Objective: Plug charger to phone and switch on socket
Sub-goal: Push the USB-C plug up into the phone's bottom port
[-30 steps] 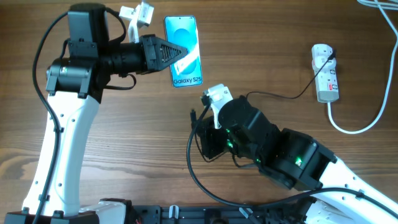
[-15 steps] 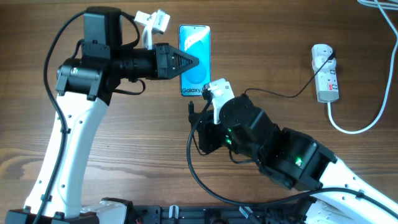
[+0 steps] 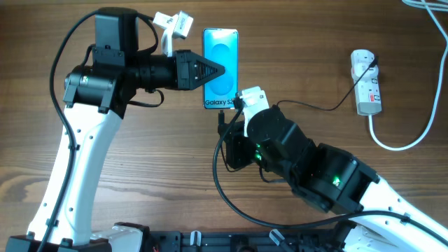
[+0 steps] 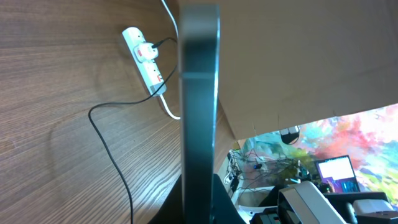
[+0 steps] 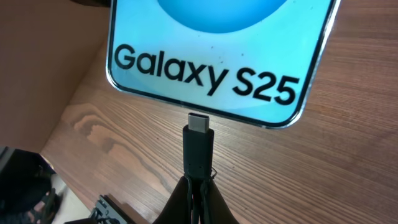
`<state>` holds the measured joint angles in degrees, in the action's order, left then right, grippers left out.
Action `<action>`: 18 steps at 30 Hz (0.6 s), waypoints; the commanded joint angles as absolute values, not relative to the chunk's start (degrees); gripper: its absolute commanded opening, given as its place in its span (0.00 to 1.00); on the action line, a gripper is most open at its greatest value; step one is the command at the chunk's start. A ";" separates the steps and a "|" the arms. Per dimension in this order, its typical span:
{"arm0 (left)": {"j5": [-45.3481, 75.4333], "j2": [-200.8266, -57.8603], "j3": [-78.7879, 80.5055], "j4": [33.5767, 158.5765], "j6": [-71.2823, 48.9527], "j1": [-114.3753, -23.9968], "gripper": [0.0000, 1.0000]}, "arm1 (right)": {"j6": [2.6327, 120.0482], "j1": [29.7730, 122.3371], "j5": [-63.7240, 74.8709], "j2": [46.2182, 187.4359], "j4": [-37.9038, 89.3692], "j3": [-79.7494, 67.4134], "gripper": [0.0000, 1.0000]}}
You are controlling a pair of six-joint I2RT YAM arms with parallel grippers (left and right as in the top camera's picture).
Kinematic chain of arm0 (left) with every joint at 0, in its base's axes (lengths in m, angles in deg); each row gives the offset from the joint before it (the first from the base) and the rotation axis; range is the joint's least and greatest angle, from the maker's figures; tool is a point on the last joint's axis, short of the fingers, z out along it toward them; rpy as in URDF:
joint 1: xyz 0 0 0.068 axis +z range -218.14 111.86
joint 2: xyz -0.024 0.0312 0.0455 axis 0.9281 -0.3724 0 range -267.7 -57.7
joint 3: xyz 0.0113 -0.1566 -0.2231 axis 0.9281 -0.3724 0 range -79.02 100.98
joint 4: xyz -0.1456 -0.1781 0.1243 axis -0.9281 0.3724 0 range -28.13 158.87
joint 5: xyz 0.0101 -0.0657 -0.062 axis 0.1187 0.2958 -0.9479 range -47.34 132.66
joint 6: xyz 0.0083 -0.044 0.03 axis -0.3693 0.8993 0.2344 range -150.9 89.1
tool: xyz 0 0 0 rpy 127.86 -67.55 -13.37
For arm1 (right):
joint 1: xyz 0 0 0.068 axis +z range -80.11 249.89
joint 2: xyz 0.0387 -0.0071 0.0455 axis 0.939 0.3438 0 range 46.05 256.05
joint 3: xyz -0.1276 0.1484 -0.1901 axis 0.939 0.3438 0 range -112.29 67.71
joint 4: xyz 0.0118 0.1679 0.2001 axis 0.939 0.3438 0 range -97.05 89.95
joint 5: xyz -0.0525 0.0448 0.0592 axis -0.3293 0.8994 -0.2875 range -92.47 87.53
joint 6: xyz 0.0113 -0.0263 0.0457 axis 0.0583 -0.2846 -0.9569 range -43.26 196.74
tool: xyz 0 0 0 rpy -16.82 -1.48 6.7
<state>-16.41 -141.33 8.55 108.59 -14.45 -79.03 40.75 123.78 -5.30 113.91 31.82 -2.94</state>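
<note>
My left gripper point(image 3: 210, 70) is shut on the phone point(image 3: 220, 66), holding it above the table with its cyan screen up and the white "Galaxy S25" band toward my right arm. In the left wrist view the phone point(image 4: 199, 112) shows edge-on between the fingers. My right gripper point(image 5: 199, 186) is shut on the charger point(image 5: 198, 146), whose metal plug tip sits just below the phone's point(image 5: 211, 56) bottom edge, apart from it by a sliver. The thin dark cable point(image 3: 322, 108) runs to the white socket point(image 3: 367, 82) at the far right.
The socket's thick white cord point(image 3: 409, 140) loops along the right table edge. The socket also shows in the left wrist view point(image 4: 146, 59). Wooden table point(image 3: 154, 175) lies below both arms.
My left gripper carried the phone to the right and squared it up. My right gripper moved up with the charger, bringing the plug tip to the phone's bottom edge.
</note>
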 commanded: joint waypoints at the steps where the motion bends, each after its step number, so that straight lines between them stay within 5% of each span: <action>1: -18.84 -141.16 8.73 108.33 -17.06 -79.27 0.04 | 40.27 123.54 -6.26 113.71 31.34 -3.97 0.04; 18: -19.88 -141.16 8.73 108.44 -17.06 -79.27 0.04 | 37.56 123.54 -4.12 113.71 30.40 -3.97 0.04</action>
<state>-17.44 -141.33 8.55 108.61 -15.61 -79.03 38.35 123.78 -4.62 113.91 30.99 -2.94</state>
